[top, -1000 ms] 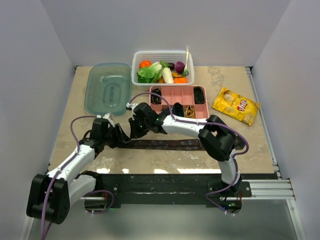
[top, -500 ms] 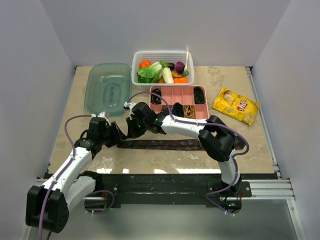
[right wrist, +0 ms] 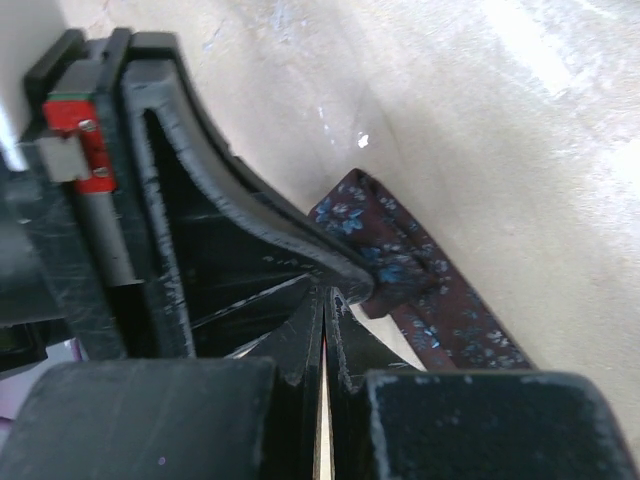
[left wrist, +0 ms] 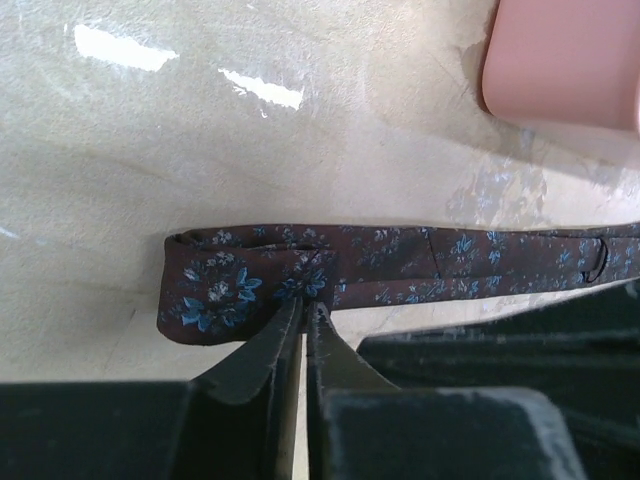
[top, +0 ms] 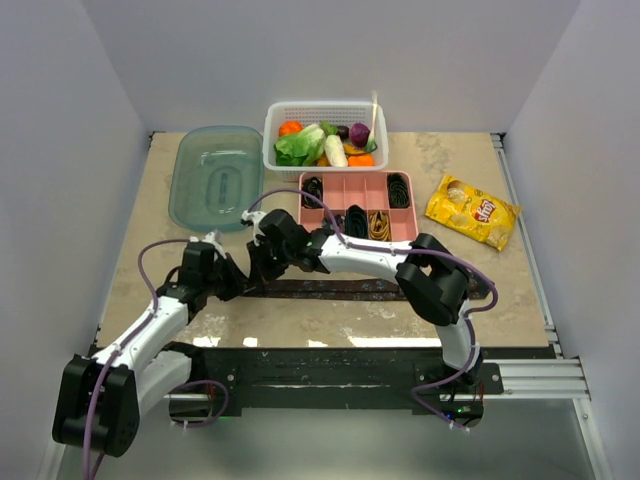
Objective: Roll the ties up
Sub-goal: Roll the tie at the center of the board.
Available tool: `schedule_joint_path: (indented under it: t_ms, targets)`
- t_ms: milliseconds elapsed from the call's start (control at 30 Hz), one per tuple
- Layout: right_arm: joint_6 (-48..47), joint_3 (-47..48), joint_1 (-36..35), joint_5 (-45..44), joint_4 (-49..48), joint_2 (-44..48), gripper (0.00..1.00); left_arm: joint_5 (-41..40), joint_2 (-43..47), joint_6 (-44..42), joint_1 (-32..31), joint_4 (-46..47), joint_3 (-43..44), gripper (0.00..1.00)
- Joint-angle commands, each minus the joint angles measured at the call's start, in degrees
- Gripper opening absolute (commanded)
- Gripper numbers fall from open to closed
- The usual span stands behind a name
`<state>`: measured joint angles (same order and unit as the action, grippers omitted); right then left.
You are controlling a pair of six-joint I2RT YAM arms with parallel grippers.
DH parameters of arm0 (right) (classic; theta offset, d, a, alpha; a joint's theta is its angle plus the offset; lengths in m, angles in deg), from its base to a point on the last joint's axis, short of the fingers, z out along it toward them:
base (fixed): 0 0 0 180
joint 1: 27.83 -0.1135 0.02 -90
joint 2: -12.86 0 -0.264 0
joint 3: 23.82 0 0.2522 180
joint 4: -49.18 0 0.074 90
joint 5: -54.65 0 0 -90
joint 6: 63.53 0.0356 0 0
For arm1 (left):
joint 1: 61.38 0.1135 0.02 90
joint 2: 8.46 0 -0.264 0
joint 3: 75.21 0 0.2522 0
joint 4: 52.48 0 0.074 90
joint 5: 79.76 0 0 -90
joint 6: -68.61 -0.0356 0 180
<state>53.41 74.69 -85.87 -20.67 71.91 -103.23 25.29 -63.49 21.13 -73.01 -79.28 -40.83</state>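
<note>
— Two grippers are logged at one spot. State of each?
— Left gripper (left wrist: 305, 303): clenched on the tie (left wrist: 400, 262), the near edge of its folded-over end pinched between the fingertips. Right gripper (right wrist: 325, 295): fingers pressed together just beside that fold. Whether cloth is caught between them cannot be told.
— Tie position?
— Laid flat along the near part of the table (top: 150, 210). Dark maroon, blue flowers. It is stretched rightward in the top view from the folded end.
— Surroundings?
— A pink tray (top: 362, 192) is seen behind the tie, apart from it. Black coils (top: 398, 190) and a gold coil (top: 380, 224) are held in its compartments. A white basket (top: 325, 108) of vegetables is set behind the tray. A blue-green container (top: 215, 178) is noted to the tray's left, a yellow chip bag (top: 472, 210) to its right.
</note>
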Motion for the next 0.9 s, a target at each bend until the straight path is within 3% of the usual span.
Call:
schedule_joint_path:
  t_ms: [0,500,567,700,767,800,867]
  targets:
    - [0.13,1.12,-0.4,1.76,-1.5,-0.27,0.0,1.48,-1.48,0.54,0.39,5.04,-0.76,0.03]
    - [-0.92,1.65,-1.2,-4.39,1.49,-7.74,0.0,1.3,-1.58,-0.6,0.39,4.86,-0.32,0.0]
    - [-1.01,1.12,-1.2,-4.22,1.22,-8.27,0.0,1.04,-0.88,-0.69,0.39,4.34,0.55,0.06]
    - [-1.1,0.77,-1.11,-4.48,1.4,-8.71,0.0,-1.24,0.27,-1.21,1.0,1.71,2.75,0.3]
    - [-1.27,0.42,-1.2,-4.48,1.66,-8.36,0.0,-1.6,0.62,-1.65,2.4,0.04,3.54,0.35]
    - [-1.54,0.42,-1.11,-4.39,1.92,-8.27,0.0,-1.78,0.79,-2.26,3.11,-0.41,3.72,0.44]
    - [-1.8,0.33,-1.11,-4.22,2.1,-8.1,0.0,-2.56,1.76,-2.62,4.86,-1.99,3.9,0.52]
